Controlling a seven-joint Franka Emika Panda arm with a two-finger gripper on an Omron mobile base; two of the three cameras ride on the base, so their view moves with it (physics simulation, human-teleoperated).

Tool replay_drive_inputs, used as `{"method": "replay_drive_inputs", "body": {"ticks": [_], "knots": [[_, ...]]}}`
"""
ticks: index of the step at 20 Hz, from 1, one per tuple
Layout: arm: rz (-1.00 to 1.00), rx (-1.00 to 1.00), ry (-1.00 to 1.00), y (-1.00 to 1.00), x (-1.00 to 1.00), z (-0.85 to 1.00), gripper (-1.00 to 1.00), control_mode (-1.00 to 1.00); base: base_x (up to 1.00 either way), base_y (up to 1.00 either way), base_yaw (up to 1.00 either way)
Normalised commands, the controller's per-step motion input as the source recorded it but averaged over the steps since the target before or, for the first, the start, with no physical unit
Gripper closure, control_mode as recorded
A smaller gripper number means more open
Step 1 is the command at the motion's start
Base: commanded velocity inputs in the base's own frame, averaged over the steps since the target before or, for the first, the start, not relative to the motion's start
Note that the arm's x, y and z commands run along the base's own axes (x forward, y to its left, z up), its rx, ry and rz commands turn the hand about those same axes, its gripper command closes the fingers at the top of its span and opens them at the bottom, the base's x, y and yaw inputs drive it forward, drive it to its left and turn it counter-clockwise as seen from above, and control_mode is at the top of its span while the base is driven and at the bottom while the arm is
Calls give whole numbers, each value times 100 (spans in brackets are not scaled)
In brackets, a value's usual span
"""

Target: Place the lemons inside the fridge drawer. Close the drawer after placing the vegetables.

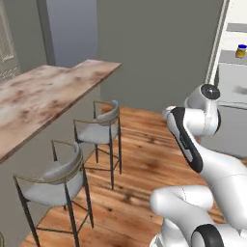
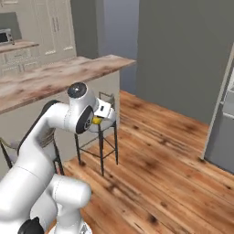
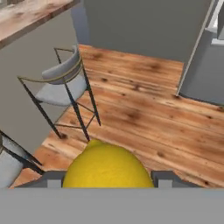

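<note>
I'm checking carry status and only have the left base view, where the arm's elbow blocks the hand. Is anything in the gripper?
Observer: Yes, the gripper is shut on a lemon, seen in the hand view.
Operator: Where is the hand pointing?
Observer: Over the wooden floor, with a bar stool to its left.
Operator: Is the fridge near?
Observer: Its door stands at the right edge of the right base view, across open floor.

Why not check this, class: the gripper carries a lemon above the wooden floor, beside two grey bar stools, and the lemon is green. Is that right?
Not quite. The lemon is bright yellow, not green, as the hand view shows, where it sits between the fingers. The rest holds: the gripper carries it above the wooden floor, beside two grey bar stools.
</note>
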Motion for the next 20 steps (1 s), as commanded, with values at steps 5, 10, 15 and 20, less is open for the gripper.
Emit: {"method": "replay_drive_inputs", "body": {"ticks": [5,10,15,20], "knots": [[0,0,0,0,0,0,100,100,90,-50,-39],[0,0,0,0,0,0,100,100,98,-14,-35],[0,0,0,0,0,0,100,100,100,-29,-33],[0,0,0,0,0,0,100,100,91,-3,-44]]}}
